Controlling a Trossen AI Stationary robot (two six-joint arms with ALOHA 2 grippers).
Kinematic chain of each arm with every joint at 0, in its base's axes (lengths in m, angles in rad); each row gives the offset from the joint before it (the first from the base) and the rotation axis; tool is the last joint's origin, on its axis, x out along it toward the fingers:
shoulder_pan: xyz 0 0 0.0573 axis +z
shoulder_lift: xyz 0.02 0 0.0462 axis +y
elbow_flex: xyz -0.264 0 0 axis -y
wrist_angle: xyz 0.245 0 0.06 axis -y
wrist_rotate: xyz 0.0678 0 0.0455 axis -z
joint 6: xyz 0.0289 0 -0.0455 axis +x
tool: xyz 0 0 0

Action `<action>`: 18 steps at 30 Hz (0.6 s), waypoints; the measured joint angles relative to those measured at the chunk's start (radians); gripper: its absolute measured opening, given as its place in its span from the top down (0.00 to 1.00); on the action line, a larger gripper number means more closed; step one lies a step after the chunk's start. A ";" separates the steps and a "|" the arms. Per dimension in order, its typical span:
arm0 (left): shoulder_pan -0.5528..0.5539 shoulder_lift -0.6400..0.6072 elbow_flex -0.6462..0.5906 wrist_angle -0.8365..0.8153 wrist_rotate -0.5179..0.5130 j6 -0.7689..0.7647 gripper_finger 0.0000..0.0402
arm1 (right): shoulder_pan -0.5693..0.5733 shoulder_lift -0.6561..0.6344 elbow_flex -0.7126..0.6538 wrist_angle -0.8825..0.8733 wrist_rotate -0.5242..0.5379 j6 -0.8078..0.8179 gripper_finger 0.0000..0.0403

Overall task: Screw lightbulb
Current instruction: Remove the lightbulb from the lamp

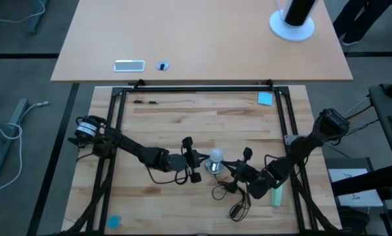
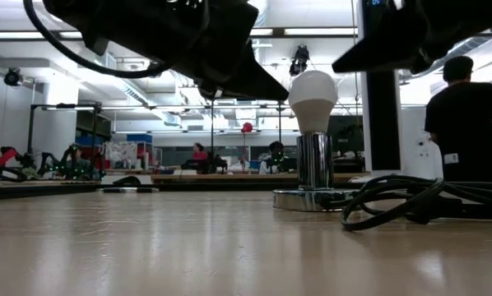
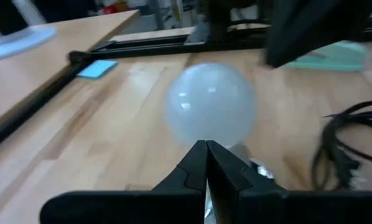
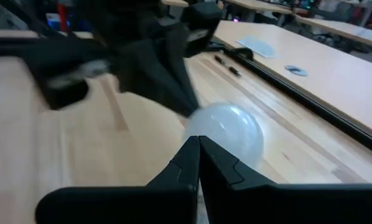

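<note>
The white frosted lightbulb (image 1: 216, 155) stands upright with its silvery base in the round silver socket (image 2: 312, 197) on the wooden table, near the middle. It also shows in the low view (image 2: 313, 97). My left gripper (image 1: 198, 164) is shut and hovers just left of the bulb, with its tips pointing at the bulb (image 3: 211, 102). My right gripper (image 1: 238, 172) is shut and hovers just right of it, also pointing at the bulb (image 4: 228, 132). Both are empty.
The socket's black cord (image 1: 232, 196) lies coiled near the right gripper and shows in the low view (image 2: 402, 205). A pale green block (image 1: 276, 195) lies at the right. A blue note (image 1: 265, 98) and pens (image 1: 147, 101) lie far back. A person (image 2: 468, 115) stands beyond the table.
</note>
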 joint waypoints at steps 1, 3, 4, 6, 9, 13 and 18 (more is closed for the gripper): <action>0.001 0.005 0.000 0.010 0.017 0.000 1.00 | -0.002 0.003 -0.001 -0.015 0.005 0.014 1.00; 0.000 0.007 0.000 0.012 0.033 0.007 1.00 | -0.009 0.007 -0.002 -0.042 0.009 0.033 1.00; 0.000 0.008 0.000 0.021 0.040 0.009 1.00 | -0.013 0.008 -0.002 -0.056 0.011 0.043 1.00; -0.003 0.008 0.000 0.029 0.060 0.025 1.00 | -0.020 0.009 -0.004 -0.076 0.039 0.046 1.00; -0.010 0.008 0.000 0.057 0.107 0.067 1.00 | -0.019 -0.003 -0.001 -0.074 0.088 0.011 1.00; -0.015 0.004 0.000 0.041 0.074 0.068 1.00 | 0.001 -0.029 0.011 -0.072 0.090 -0.020 1.00; -0.014 0.001 0.000 -0.031 0.056 0.024 1.00 | 0.047 -0.053 0.011 -0.139 0.083 0.065 1.00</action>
